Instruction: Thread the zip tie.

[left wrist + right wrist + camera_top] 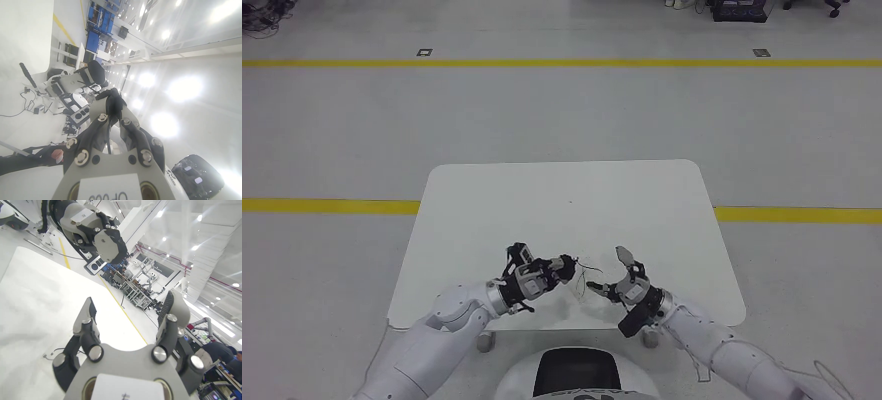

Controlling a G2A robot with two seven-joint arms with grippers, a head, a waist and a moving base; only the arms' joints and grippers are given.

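Little seems done, we judge: the left gripper (562, 267) is closed on one end of the thin black plastic zip tie (122, 285), at the lower middle of the top view, while the right gripper (128, 309) stands open and empty, so the threading remains.

Passing room lies over the far part of the white rounded-corner table (562, 200). Gap between left gripper (566, 265) and right gripper (129, 297) is narrow; a thin black zip tie (122, 298) hangs in it.
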